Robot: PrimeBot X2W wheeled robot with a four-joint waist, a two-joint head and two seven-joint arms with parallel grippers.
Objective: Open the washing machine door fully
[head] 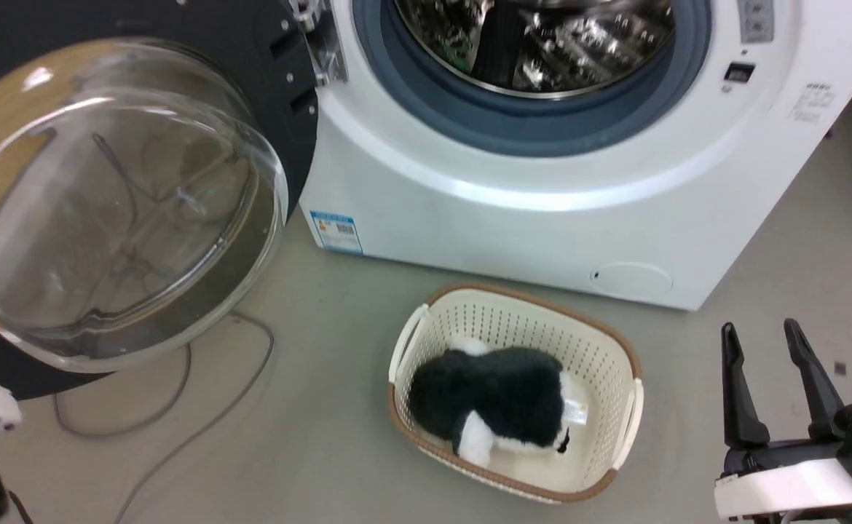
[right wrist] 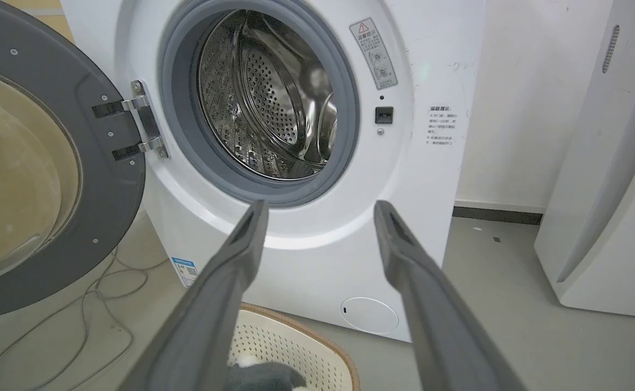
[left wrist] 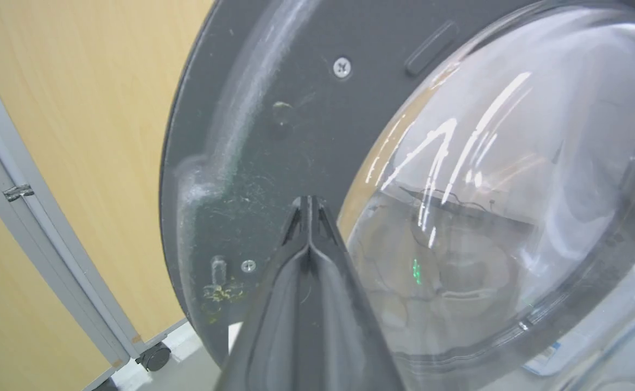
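At far left, in the left wrist view, a wood-tone panel (left wrist: 78,136) on a grey frame with a caster (left wrist: 154,355) stands behind the washing machine door (head: 113,204). The left gripper (left wrist: 308,209) has its two fingers pressed together with nothing between them. Its tip lies over the door's dark inner rim, just beside the glass bowl; contact cannot be confirmed.

The door stands open to the left of the washing machine (head: 542,218), its bulging clear window facing near. A metal hinge (head: 324,51) joins its right rim to the white front. Right of the hinge, the grey gasket (head: 528,124) rings the perforated steel drum (head: 535,44). A blue label (head: 336,231) sits at the machine's lower left corner.

On the floor (head: 324,437) near the machine stands a cream perforated basket (head: 535,320) holding a black-and-white plush toy (head: 499,404).

Right of the basket, the right gripper (head: 761,331) is spread wide and holds nothing, well apart from the door. At far right stands a white appliance (right wrist: 610,190).
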